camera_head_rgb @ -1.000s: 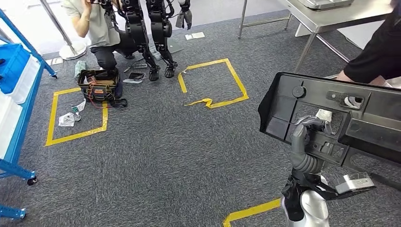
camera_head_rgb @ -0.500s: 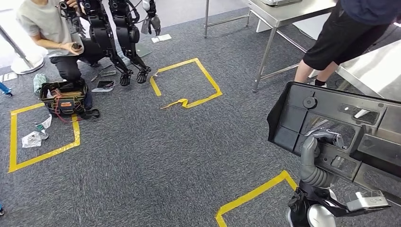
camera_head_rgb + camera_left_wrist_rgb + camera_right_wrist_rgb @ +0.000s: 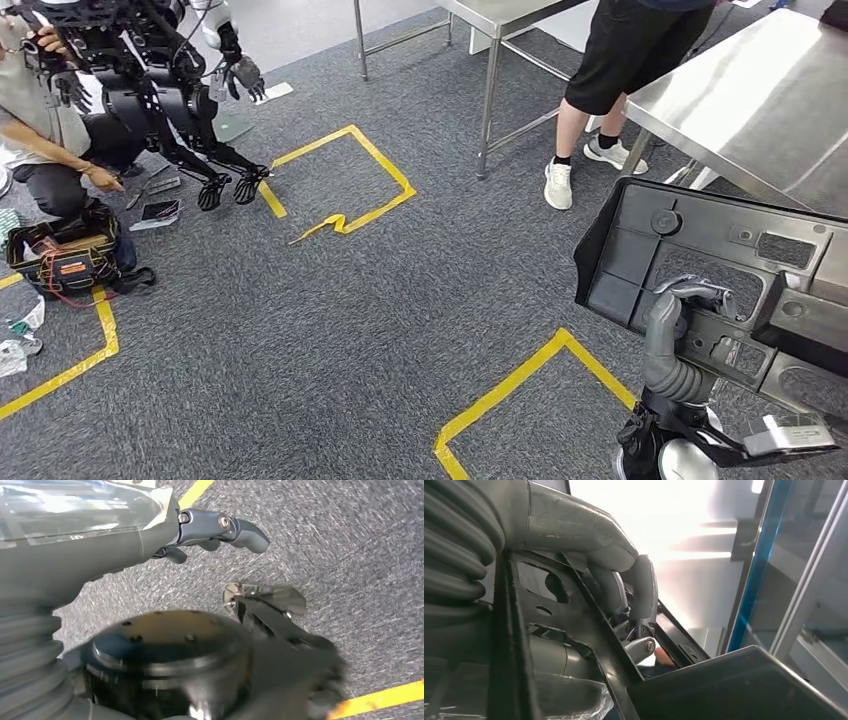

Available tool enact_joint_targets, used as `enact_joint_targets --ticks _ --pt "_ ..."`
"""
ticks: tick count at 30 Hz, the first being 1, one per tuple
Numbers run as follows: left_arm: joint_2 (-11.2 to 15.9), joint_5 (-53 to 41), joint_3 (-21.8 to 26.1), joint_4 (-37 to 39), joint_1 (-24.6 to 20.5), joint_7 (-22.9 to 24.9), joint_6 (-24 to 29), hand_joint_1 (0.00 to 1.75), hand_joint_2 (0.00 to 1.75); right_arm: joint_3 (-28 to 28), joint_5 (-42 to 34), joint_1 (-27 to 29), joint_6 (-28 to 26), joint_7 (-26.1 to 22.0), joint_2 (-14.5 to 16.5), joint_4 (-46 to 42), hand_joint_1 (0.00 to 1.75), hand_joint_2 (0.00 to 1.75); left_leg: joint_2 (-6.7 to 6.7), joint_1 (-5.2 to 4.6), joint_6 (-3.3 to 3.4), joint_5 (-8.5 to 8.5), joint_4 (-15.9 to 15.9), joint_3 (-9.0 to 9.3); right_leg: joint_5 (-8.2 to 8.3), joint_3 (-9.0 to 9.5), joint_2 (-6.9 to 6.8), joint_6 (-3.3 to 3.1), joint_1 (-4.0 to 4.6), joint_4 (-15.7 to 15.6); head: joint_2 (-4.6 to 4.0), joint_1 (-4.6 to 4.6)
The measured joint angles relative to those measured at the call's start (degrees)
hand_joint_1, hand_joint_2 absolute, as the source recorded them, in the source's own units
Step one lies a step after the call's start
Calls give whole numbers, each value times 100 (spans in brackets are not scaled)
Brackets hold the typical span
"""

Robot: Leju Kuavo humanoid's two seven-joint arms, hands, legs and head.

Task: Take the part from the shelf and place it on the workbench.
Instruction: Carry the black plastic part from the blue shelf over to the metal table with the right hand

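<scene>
In the head view a large black moulded plastic part [image 3: 640, 240] is held up at the right, broad face toward me. My right hand [image 3: 672, 320] grips it, fingers hooked through one of its openings. From the right wrist view the same hand [image 3: 624, 585] curls over a rib of the part [image 3: 734, 685]. The steel workbench [image 3: 740, 90] stands just beyond the part at the upper right. My left hand [image 3: 215, 530] hangs over the grey carpet, fingers apart, holding nothing.
A person in black shorts [image 3: 610, 60] stands between the workbench and a second steel table [image 3: 500, 15]. Another robot [image 3: 150, 90], a crouching person [image 3: 40, 130] and a tool bag [image 3: 65, 260] are at the far left. Yellow tape [image 3: 520, 375] marks the carpet.
The whole picture has slid left, so the camera has turned right; the workbench and standing person have come further into view. My right hand keeps its grip on the part.
</scene>
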Motion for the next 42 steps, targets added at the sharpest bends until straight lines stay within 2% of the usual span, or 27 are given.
enact_joint_targets --ticks 1,2,3,4,6,8,10,11,13,15,17,18,19,21,23,25,26,28,30,31,32,33,35,37,39,41,42 --pt "1 1 -4 0 1 1 1 0 175 -1 0 10 0 0 5 -3 175 175 -24 0 -4 -96 315 -171 2 -1 64 -5 5 1 0 -1" --pt "2 1 -7 0 1 1 3 0 175 -3 0 19 0 0 6 -4 175 175 -34 1 -2 -76 449 -259 5 2 135 -8 8 3 0 -1" --pt "2 1 -9 0 0 3 5 0 175 -4 0 23 0 0 6 -4 175 175 -45 5 7 67 346 -232 8 8 210 -11 8 5 0 -1" --pt "2 1 -10 0 0 6 8 0 175 -5 0 24 0 0 6 -4 175 175 -79 12 21 289 41 -100 8 19 287 -9 5 6 0 -2" --pt "3 1 -11 0 0 13 12 0 175 -9 0 21 0 -1 7 -4 175 175 -330 45 47 675 -738 248 13 20 425 11 17 15 0 2" --pt "5 0 -11 0 1 15 13 0 175 -12 0 21 0 -4 8 -7 175 175 -523 45 64 780 -1116 405 40 -25 542 73 23 17 0 4" --pt "9 -1 -12 0 0 16 14 0 175 -13 1 36 0 -8 8 -9 175 175 -441 15 117 795 -1164 412 83 -87 652 162 9 -5 0 5" --pt "10 -1 -13 0 -2 16 14 0 175 -13 2 46 0 -10 7 -10 175 175 -372 11 159 821 -1193 421 77 -125 604 188 5 19 0 5" --pt "9 -1 -15 0 -1 17 14 0 175 -13 3 44 0 -14 5 -11 175 175 -215 17 239 869 -1254 436 -94 -320 325 184 34 356 0 32" --pt "9 -1 -15 0 5 18 14 0 175 -11 4 39 0 -16 4 -11 175 175 -49 0 270 876 -1262 425 -429 -683 72 141 47 1132 0 56" --pt "9 -1 -15 0 10 19 14 0 175 -11 3 55 1 -16 3 -10 175 175 120 -9 273 872 -1261 413 -611 -930 22 168 42 1696 0 58" --pt "9 0 -15 0 10 19 14 0 175 -12 3 60 3 -16 3 -9 175 175 195 -8 269 868 -1260 413 -575 -887 1 211 38 1651 0 60" --pt "8 1 -15 0 10 19 14 0 175 -12 3 62 7 -16 2 -9 175 175 265 -6 260 862 -1259 419 -465 -721 -41 263 34 1368 0 61" --pt "4 2 -15 0 9 19 18 0 175 -10 6 45 20 -18 3 -10 175 175 383 -25 218 832 -1248 440 -199 -211 -273 330 43 497 0 65" --pt "2 4 -15 -1 9 18 25 0 175 -7 11 22 32 -16 7 -10 175 175 481 -65 168 796 -1235 462 -72 66 -417 281 73 16 0 49" --pt "0 6 -15 -2 4 37 34 0 175 -6 19 17 35 -15 7 -13 175 175 580 -72 124 776 -1238 488 -59 63 -317 188 90 -17 0 32" --pt "-1 6 -15 -2 -1 70 45 0 175 -7 22 20 35 -15 7 -19 175 175 566 -55 93 749 -1221 496 -51 64 -256 151 68 -23 0 28" --pt "-4 5 -15 -1 -5 152 78 0 175 -4 26 12 35 -13 11 -41 175 175 333 -20 34 536 -933 390 -33 75 -143 55 15 -40 0 20" --pt "-7 3 -14 0 0 196 98 0 175 3 28 2 35 -11 23 -55 175 175 46 -3 1 154 -210 50 -26 76 -36 -9 3 -41 0 8" --pt "-6 2 -13 0 0 204 98 0 175 6 29 2 35 -10 28 -55 175 175 -9 -2 -7 5 172 -143 -24 76 27 -21 8 -40 0 5" --pt "-5 2 -13 0 -3 211 93 0 175 7 32 4 36 -6 31 -55 175 175 -24 -1 -10 -37 398 -266 -24 79 93 -22 12 -39 0 5" --pt "-4 1 -13 0 -6 222 86 0 175 8 35 5 37 1 33 -55 175 175 -31 1 -7 32 430 -294 -24 87 166 -22 13 -37 0 5" --pt "-3 -10 -13 0 -10 261 72 0 175 9 48 5 45 18 40 -55 175 175 -109 24 10 442 -124 -49 -23 107 320 -18 7 -31 0 5" --pt "-1 -29 -13 0 -7 294 61 0 175 11 56 -2 55 28 51 -55 175 175 -367 62 22 760 -844 266 -19 85 464 7 24 -7 0 9" --pt "-1 -40 -13 0 -6 303 53 0 175 15 58 -6 61 33 56 -55 175 175 -503 58 42 797 -1121 371 8 21 585 73 28 -2 0 11" --pt "-10 -39 -14 0 -8 299 52 0 175 14 59 12 62 35 53 -58 175 175 -380 38 109 817 -1170 383 39 -42 658 162 7 -10 0 11" --pt "-18 -37 -14 0 -8 296 56 0 175 13 59 21 63 35 50 -63 175 175 -309 38 154 840 -1201 395 13 -88 569 187 13 45 0 14"
